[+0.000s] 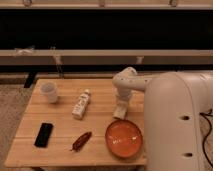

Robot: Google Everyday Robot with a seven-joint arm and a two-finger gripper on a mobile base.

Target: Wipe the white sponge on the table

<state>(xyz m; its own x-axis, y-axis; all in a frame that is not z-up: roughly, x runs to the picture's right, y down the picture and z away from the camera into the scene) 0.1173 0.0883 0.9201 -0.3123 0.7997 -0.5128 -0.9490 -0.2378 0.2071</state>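
Observation:
The white sponge [120, 112] is a small off-white block resting on the wooden table [60, 120], right of centre and just behind the orange plate [124, 138]. My gripper [120, 106] points straight down onto the sponge from above and is shut on it, pressing it to the tabletop. The white arm reaches in from the large white body on the right.
A white bottle with a label [81, 104] lies left of the sponge. A white cup [49, 92] stands at the back left. A black phone [43, 134] and a reddish-brown oblong item [81, 141] lie near the front edge. Dark shelving runs behind the table.

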